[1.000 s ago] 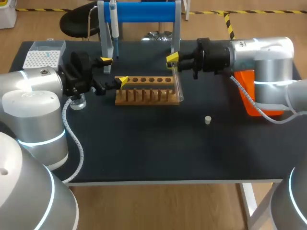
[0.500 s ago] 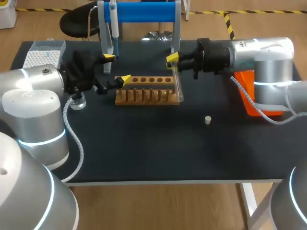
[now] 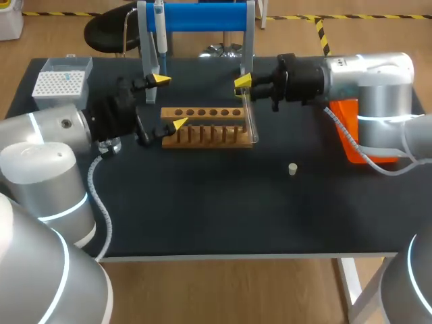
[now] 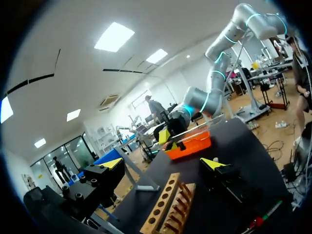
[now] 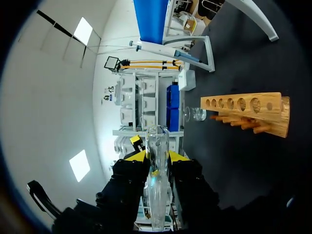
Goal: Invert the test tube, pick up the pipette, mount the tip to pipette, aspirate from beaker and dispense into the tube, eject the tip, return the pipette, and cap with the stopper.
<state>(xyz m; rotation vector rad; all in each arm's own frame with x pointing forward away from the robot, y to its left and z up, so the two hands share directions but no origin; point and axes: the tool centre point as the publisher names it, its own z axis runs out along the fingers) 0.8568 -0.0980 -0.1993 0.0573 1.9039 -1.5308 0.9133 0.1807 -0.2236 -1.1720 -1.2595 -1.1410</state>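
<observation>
The right gripper pinches the test tube at the rack's right end, likely mid-inversion. The left gripper hangs with its fingers spread at the rack's left end. Next, I judge, the tube needs seating mouth-up in a rack hole.

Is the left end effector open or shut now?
Open: the left end effector has its yellow tips wide apart, nothing held between them.
</observation>
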